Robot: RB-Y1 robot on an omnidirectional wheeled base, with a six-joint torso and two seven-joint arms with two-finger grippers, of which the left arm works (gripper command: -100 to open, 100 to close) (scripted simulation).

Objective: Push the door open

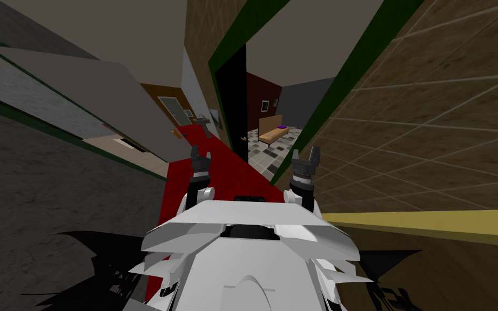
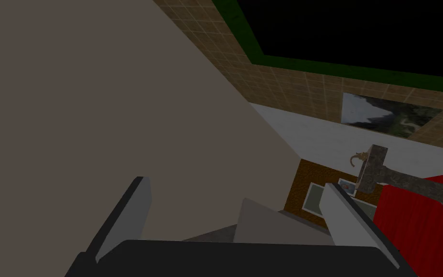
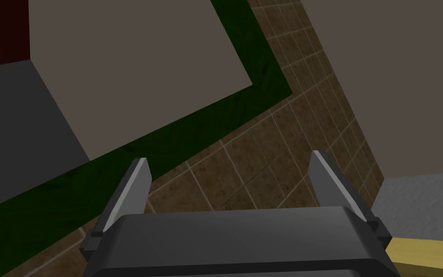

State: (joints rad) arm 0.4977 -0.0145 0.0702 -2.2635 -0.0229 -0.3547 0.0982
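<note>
2 grippers are raised side by side over a red floor (image 1: 215,167), both empty. Left gripper (image 1: 200,154) has its fingers spread wide with nothing between them; right gripper (image 1: 306,155) is spread just as wide and holds nothing. Ahead of them, nearer the right one, a dark green door frame (image 1: 356,65) surrounds an opening onto a room with a tan bench (image 1: 272,129). A narrow black strip (image 1: 231,97) runs along the opening's side nearer the left gripper; it is the open door leaf. A brown tiled wall (image 1: 431,108) lies close beside the right gripper.
</note>
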